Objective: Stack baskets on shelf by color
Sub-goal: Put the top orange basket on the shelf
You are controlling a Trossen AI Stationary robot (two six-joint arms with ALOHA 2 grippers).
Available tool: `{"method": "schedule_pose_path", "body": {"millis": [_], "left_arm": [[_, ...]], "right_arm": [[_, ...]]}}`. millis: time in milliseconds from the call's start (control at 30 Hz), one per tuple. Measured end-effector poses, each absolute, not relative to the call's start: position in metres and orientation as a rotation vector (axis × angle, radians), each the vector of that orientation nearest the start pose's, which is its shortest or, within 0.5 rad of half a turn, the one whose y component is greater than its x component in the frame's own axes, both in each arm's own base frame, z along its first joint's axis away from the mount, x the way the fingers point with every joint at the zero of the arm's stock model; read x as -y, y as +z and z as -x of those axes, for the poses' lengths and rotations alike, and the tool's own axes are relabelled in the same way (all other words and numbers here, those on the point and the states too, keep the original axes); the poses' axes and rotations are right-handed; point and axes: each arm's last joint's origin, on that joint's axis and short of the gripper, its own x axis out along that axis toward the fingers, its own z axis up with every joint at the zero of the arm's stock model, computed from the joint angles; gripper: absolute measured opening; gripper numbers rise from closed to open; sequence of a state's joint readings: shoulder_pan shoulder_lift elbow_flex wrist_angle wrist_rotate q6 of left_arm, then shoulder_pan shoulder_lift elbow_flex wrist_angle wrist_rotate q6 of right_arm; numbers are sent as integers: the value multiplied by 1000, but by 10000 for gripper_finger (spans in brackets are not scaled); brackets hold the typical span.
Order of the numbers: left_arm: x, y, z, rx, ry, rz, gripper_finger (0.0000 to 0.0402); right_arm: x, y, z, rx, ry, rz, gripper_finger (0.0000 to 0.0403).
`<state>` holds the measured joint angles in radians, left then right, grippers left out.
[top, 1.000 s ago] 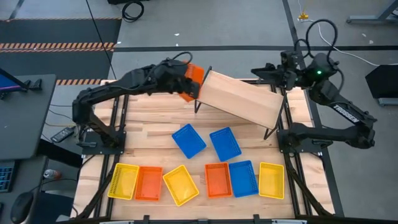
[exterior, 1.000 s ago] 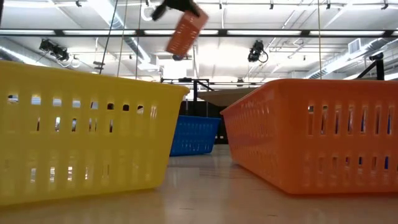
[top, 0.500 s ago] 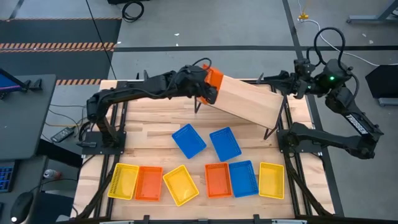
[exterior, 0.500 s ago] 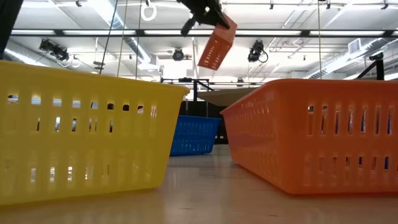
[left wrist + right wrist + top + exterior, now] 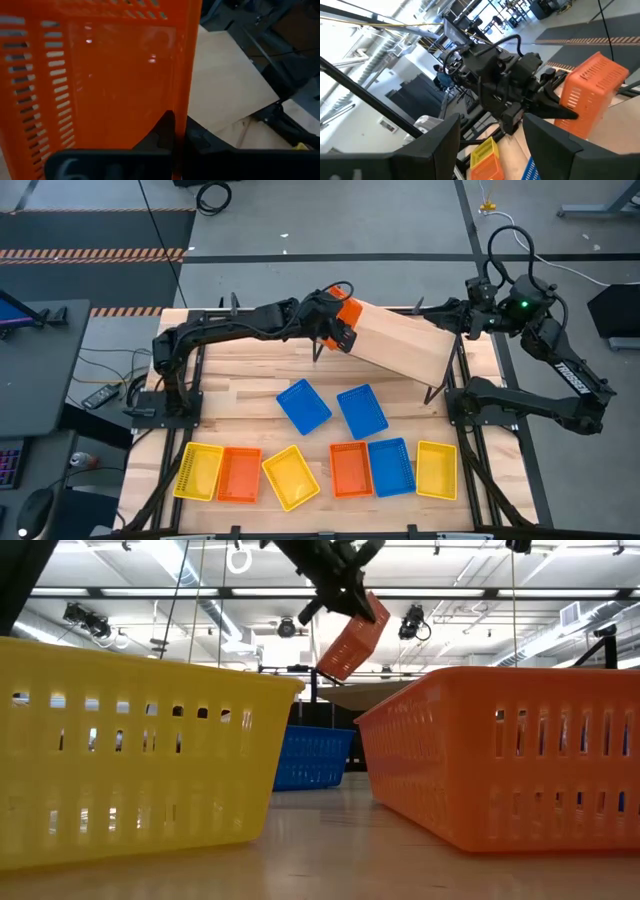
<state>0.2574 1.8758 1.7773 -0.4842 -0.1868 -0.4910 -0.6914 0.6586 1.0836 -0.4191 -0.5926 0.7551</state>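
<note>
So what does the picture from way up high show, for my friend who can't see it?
The left tool holds an orange basket over the left end of the wooden shelf. Eight more baskets lie on the table: two blue in the middle, six in a front row. The right tool, open, waits by the shelf's right end.

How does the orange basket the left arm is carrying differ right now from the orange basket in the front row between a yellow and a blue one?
The carried orange basket is up in the air over the shelf's left end, while the front-row orange basket lies on the table. The carried one hangs tilted, clamped in the shut left claw; the front-row one sits flat, open side up, with nothing gripping it. Both are the same orange mesh-walled rectangular tray, apparently equal in size.
</note>
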Motion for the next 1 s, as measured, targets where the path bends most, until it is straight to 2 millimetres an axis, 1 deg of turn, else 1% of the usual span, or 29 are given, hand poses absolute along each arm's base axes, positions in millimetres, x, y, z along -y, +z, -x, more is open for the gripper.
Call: {"method": "schedule_pose_path", "body": {"millis": [167, 433, 1000], "left_arm": [[-122, 336, -414, -468, 580, 486, 25], [-133, 334, -409, -489, 603, 463, 78], [-134, 335, -410, -470, 624, 468, 199]], "right_arm": [[52, 421, -89, 41, -92, -752, 221], [52, 421, -89, 39, -91, -746, 221], [52, 421, -89, 33, -85, -720, 222]]}}
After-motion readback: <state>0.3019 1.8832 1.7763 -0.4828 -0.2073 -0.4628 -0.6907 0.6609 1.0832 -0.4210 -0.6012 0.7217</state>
